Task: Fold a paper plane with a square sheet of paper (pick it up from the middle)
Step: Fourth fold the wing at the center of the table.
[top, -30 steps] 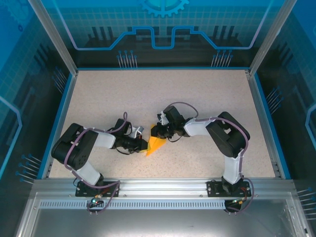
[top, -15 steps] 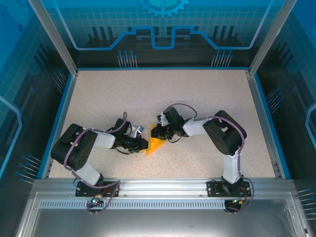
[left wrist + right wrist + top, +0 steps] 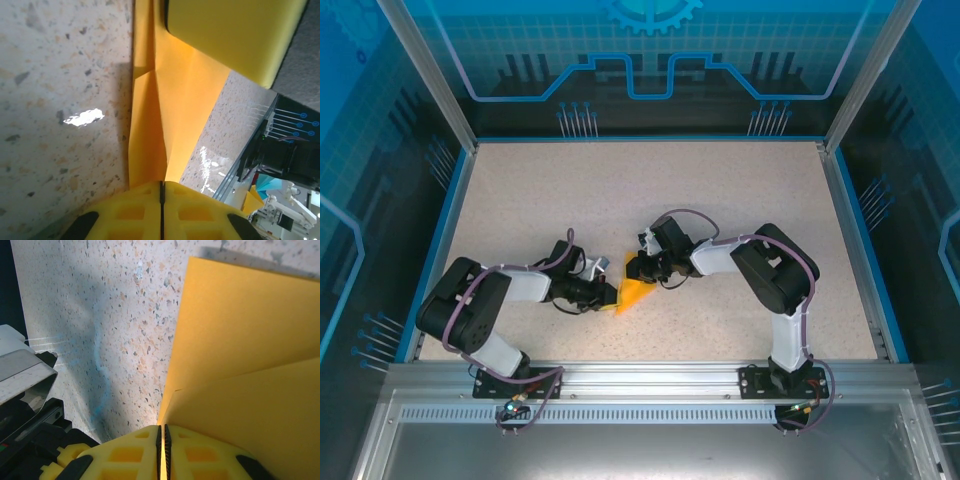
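We see the orange-yellow paper lying near the middle of the table, a little toward the near edge, between the 2 arms. From above it looks like a pointed triangle, with its wide end up by the right gripper and its tip pointing down and to the left. The left gripper reaches in from the left and meets the paper's left edge. The right gripper comes in from the right and sits on the upper edge.

In the left wrist view, the paper runs as a long folded strip across the speckled table, with 1 sharp crease down its length and a small folded flap on its left side. The left gripper has its 2 yellow pads pressed together, and the paper's end runs right into the seam between them, so we read it as pinching the paper. A yellow block with a dark edge overlaps the far end of the paper; we cannot tell what it is.

In the right wrist view, the right gripper has its yellow pads slightly apart, with a thin edge of paper showing in the gap. 2 layers of paper rise from there over the table.
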